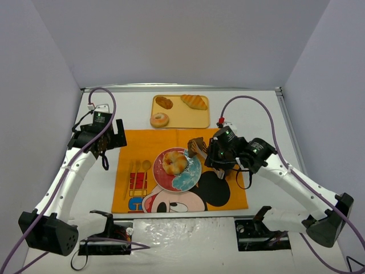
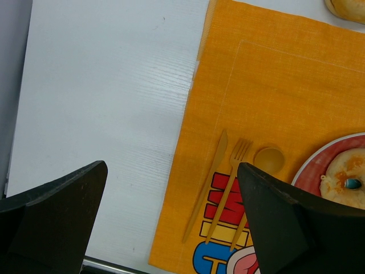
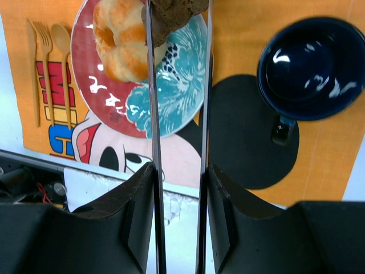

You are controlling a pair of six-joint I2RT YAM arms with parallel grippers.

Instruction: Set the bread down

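Brown bread (image 1: 197, 146) sits clenched in the right tool (image 3: 178, 7) above the plate's (image 3: 94, 91) far-right edge; the left tool (image 2: 171, 171) is spread wide.

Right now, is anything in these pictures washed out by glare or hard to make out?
Right wrist view: white glare spots on the dark blue cup; top view: the table glints unevenly at its near edge, the rest evenly lit; left wrist view: the placemat is crisp, the left gripper just a black silhouette.
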